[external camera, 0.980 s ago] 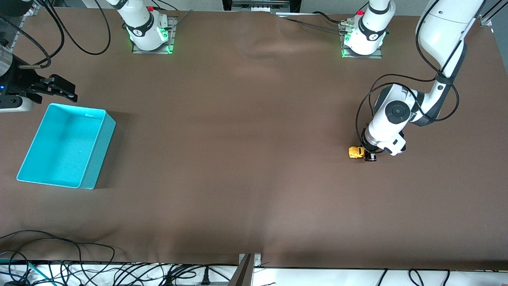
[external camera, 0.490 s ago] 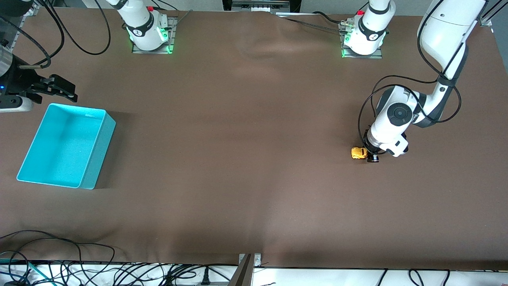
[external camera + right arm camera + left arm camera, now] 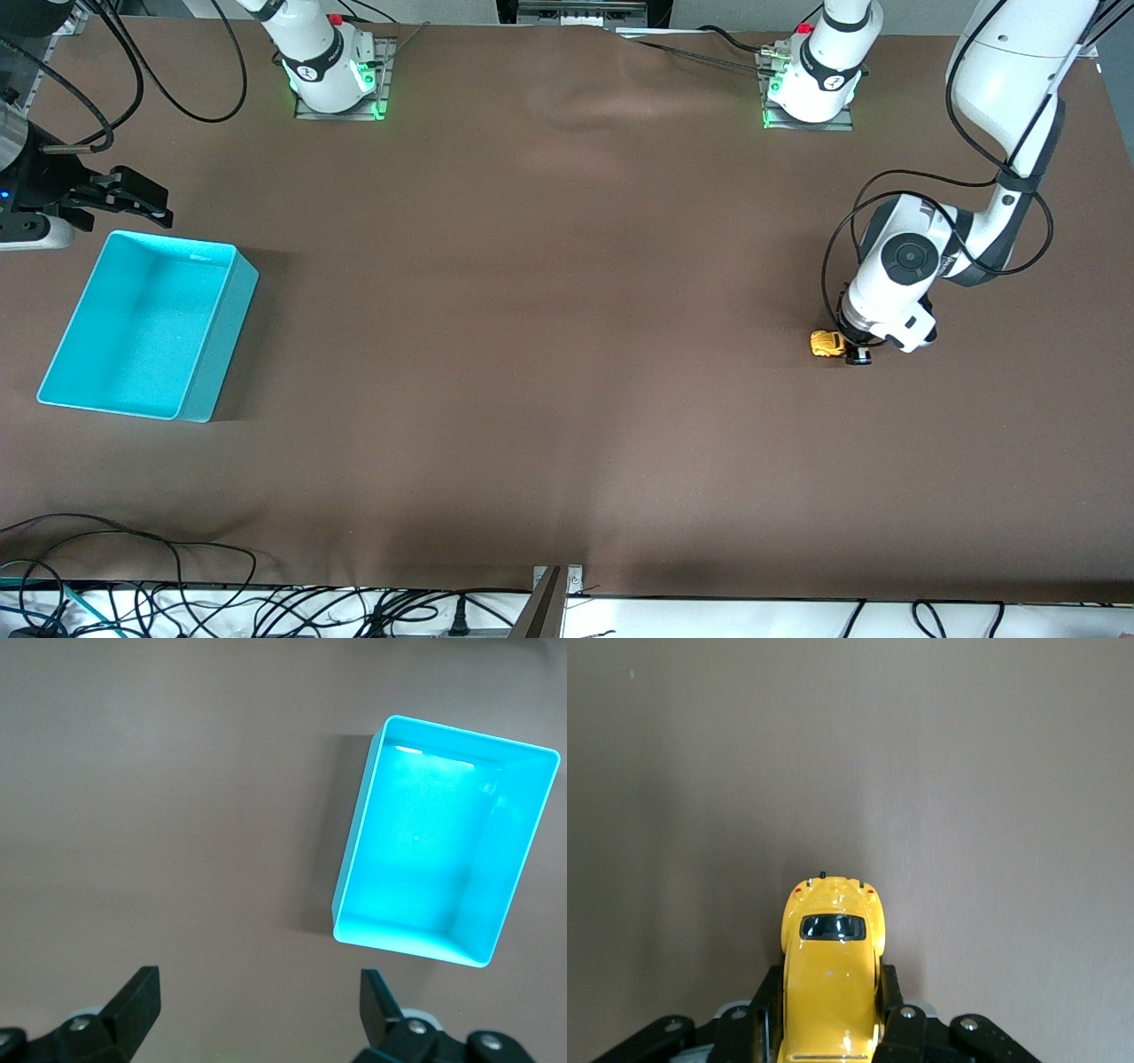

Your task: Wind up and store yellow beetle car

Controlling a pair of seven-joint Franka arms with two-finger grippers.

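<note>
The yellow beetle car is down at the brown tabletop toward the left arm's end. My left gripper is shut on it, black fingers pressing both flanks of the car, whose rounded end with the dark window sticks out past the fingertips. Whether the wheels touch the cloth is hidden. My right gripper waits open at the right arm's end, hovering just beside the turquoise bin. In the right wrist view its fingertips stand wide apart over bare cloth, with nothing between them.
The turquoise bin stands with nothing in it at the right arm's end. Both arm bases sit at the table edge farthest from the front camera. Loose cables trail along the nearest edge. Brown cloth covers the table.
My left gripper has slid with the car along the table toward the left arm's end. The right arm and the bin have not moved.
</note>
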